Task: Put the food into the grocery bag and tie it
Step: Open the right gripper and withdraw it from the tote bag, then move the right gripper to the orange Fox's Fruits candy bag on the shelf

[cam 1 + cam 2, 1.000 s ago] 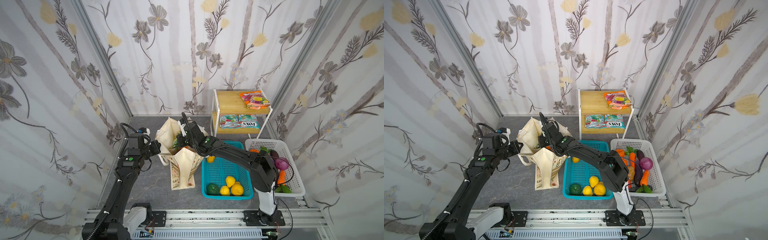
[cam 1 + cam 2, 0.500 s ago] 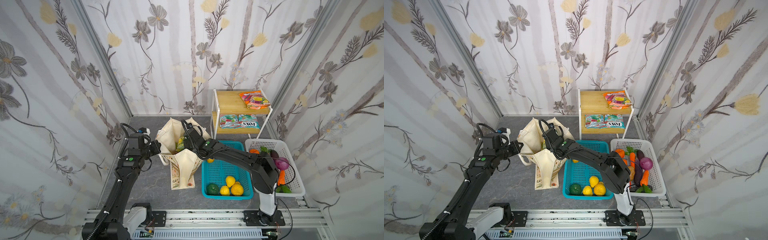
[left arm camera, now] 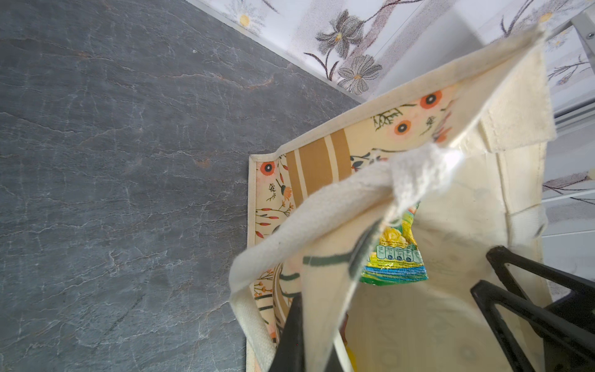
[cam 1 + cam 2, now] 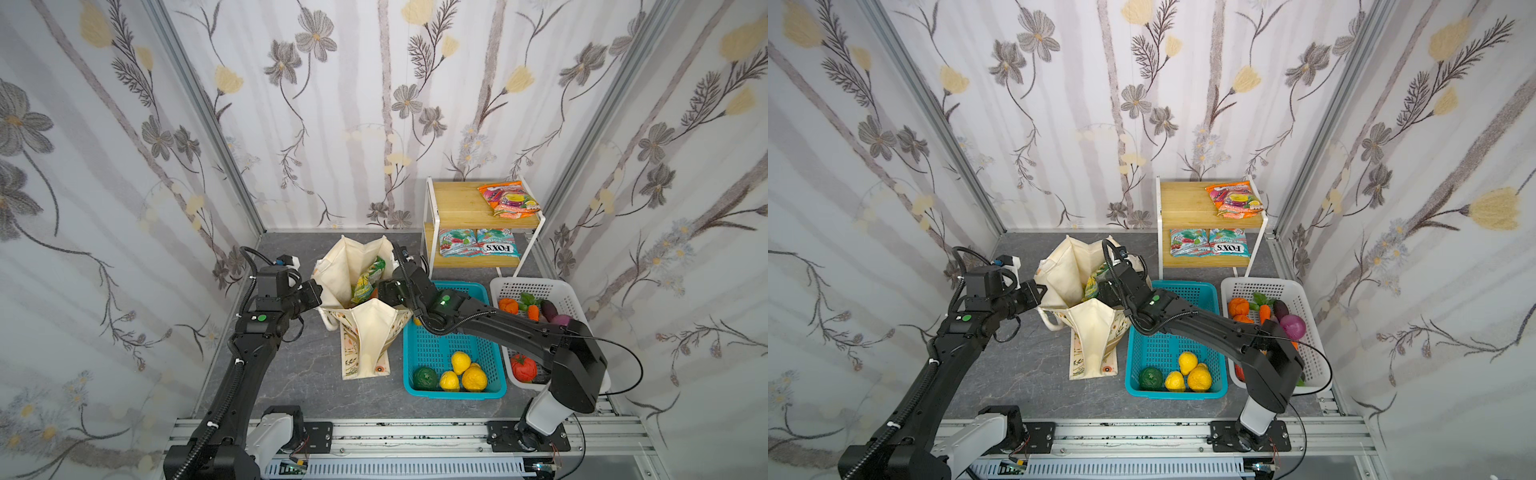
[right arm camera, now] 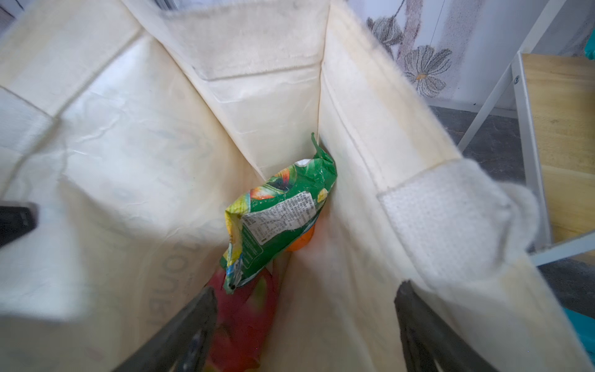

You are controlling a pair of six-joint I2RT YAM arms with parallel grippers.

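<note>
Cream grocery bag (image 4: 365,328) mid-frame, orange poppies and tan bands on its print. Inside, glossy green packet (image 5: 283,212), yellow-edged, over a pink-red fruit (image 5: 244,322), blurred, maybe dragon fruit. Lower right: teal basket (image 4: 453,392), white basket (image 4: 532,286). Grey veined desk (image 4: 291,374).

Black arms (image 4: 249,365), green dots (image 4: 261,318), looped cables (image 4: 254,254)

Cream floral grocery bag (image 3: 418,322) open on grey tabletop (image 3: 112,161), green snack packet (image 3: 394,257) inside, left gripper (image 3: 306,325) pinched on its rim
</note>
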